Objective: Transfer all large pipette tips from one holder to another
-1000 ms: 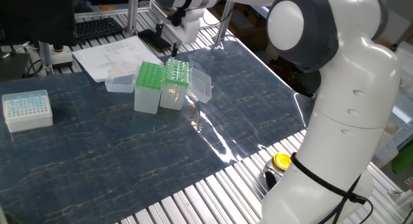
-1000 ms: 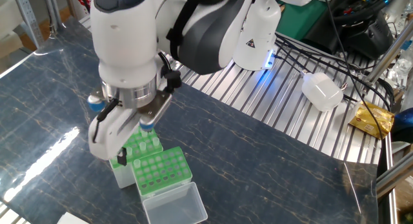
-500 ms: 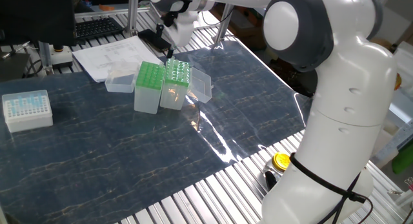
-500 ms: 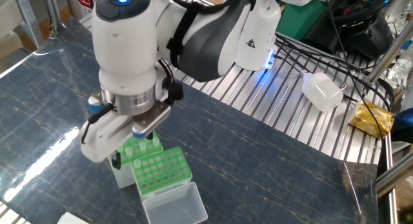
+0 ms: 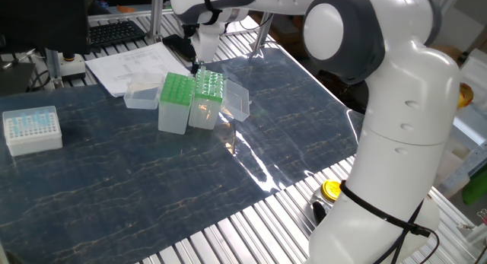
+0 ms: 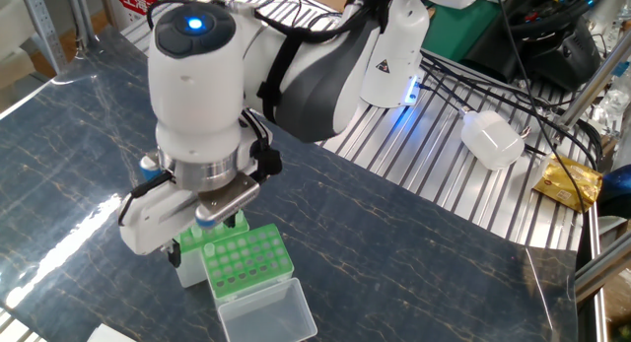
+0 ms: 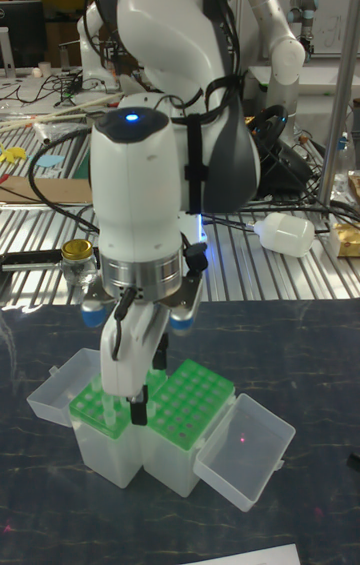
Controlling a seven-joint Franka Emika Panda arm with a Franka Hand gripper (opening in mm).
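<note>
Two green racks stand side by side. In one fixed view the right rack (image 5: 208, 87) carries the large pipette tips (image 5: 209, 81) as rows of pale dots, and the left rack (image 5: 176, 90) looks plain green. My gripper (image 5: 195, 65) points down at the far end of the seam between them. In the other fixed view the gripper (image 6: 183, 246) covers most of the far rack, beside the near rack (image 6: 246, 263). In the tall view its fingertips (image 7: 138, 410) hang just over the left rack (image 7: 100, 403). The fingers look open, and no tip shows between them.
Open clear lids jut from both racks (image 5: 240, 101) (image 5: 141, 97). A white box of small blue tips (image 5: 32, 128) stands at the left, papers (image 5: 129, 66) behind the racks. A yellow-capped jar (image 5: 332, 191) and a white bottle (image 6: 493, 140) sit on the metal slats.
The gripper has moved left from above the rack with tips towards the seam with the plain rack, and it has come lower over the racks.
</note>
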